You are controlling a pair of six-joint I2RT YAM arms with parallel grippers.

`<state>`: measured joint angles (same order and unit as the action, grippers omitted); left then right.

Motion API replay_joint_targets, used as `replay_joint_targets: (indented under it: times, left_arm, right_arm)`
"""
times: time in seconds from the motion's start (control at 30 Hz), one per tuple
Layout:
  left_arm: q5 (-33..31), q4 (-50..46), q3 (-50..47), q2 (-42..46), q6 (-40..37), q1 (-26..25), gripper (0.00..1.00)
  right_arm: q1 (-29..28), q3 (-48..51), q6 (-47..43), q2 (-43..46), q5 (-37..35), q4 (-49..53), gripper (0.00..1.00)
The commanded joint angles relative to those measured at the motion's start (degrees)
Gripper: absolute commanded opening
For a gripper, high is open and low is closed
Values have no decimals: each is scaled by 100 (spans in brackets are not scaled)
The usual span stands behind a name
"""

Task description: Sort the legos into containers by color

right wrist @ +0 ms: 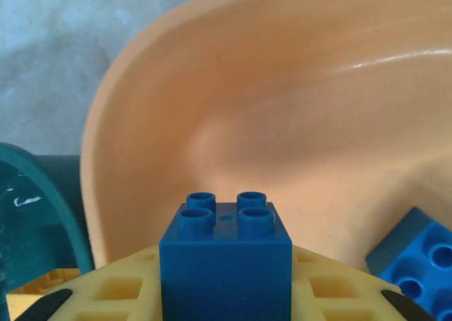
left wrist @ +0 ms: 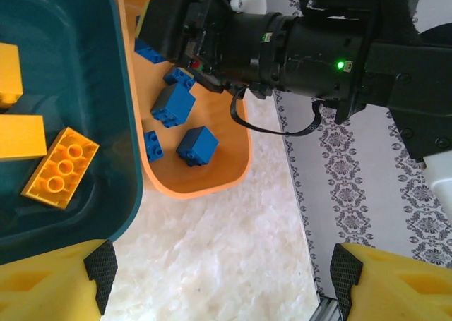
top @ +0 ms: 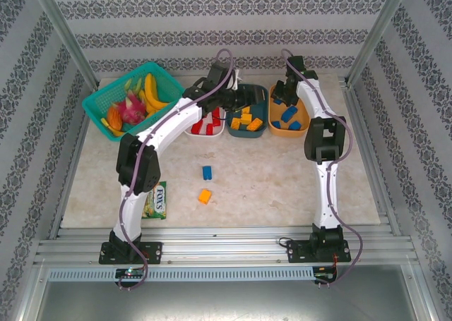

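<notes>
Legos [top: 246, 118] fill smooth rounded tubs [top: 258, 101] at the tabletop's [top: 282, 187] far edge; two lie loose mid-tabletop. Left end effector [left wrist: 219, 279]: jaws apart, empty. Right wrist view shows right end effector [right wrist: 226, 289] clamped on a studded blue brick [right wrist: 226, 264] over the orange tub [right wrist: 296, 109].

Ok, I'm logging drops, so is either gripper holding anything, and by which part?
The right gripper clamps a small blue four-stud plastic brick by its opposite side faces, over the orange plastic tub. The left gripper is open and empty.

"FOX'S" on the green packet [top: 157, 200]
</notes>
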<state>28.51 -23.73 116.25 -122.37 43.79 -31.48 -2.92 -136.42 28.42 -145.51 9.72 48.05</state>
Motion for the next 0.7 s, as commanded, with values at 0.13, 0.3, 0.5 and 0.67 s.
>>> replay_joint_targets:
  times: [0.13,0.3,0.5,0.67]
  left_arm:
    - [48,-552,425,-218,-300,-66,81]
    - [-75,-933,288,78,-546,-60,81]
    - [-373,-989,-1134,1222,-821,-69,81]
    - [-586,-1073,-2607,2404,-994,-68,81]
  right_arm:
    - [108,-262,121,-40,259,377,42]
    - [90,-203,33,424,266,386,53]
    - [-38,-77,-50,1182,225,451,55]
    - [-397,1258,-162,2554,132,-28,54]
